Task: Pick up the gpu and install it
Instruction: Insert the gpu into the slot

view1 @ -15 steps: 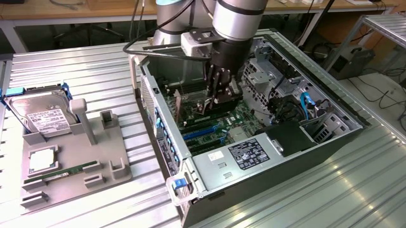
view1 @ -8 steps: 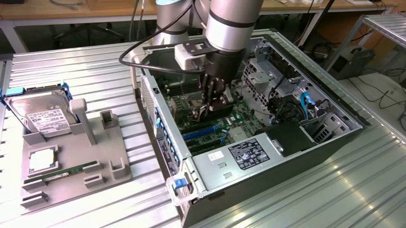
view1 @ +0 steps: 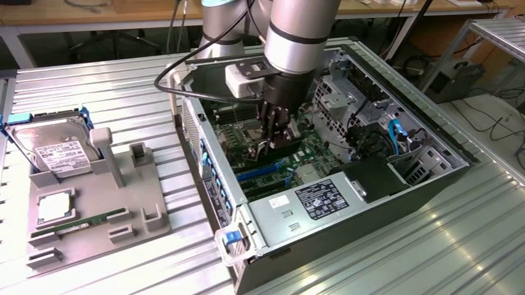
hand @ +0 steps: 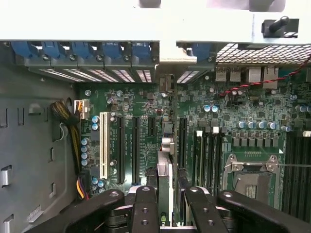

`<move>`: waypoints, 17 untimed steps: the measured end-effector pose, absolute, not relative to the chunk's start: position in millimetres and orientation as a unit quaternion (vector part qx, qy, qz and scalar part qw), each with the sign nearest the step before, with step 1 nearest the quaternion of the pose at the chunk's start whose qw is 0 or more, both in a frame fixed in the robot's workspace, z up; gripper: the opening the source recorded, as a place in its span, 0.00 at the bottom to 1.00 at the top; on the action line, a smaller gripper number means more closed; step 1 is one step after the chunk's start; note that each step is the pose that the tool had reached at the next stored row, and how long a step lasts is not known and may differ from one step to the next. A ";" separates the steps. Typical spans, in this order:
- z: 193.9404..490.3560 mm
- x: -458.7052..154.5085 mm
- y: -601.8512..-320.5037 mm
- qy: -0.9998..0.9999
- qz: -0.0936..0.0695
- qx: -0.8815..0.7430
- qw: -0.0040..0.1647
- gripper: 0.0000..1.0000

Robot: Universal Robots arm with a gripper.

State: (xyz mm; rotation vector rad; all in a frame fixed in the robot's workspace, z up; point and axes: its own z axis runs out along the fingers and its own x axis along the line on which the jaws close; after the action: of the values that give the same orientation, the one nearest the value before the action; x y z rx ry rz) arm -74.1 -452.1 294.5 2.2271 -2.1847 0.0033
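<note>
My pincer [view1: 276,134] holds the gpu [view1: 287,149] edge-down inside the open case [view1: 369,246], so its connector faces the motherboard slots [hand: 120,145]. I judge it not yet seated

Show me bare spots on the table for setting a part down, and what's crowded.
Free: the ribbed metal table beyond the grey plastic parts holder, and at the exterior view's right of the open black computer case. Crowded: inside the case, where the gripper grips the thin black gpu card.
</note>
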 end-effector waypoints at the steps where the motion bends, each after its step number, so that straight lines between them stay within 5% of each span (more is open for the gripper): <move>1: 293.4 -74.1 -452.1 -0.700 0.001 0.714 0.011 0.26; 17: 282.9 -74.2 -452.3 -0.700 0.003 0.714 0.012 0.26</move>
State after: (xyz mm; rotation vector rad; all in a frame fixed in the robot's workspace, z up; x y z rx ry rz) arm -74.2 -452.3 282.9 2.2248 -2.1827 0.0099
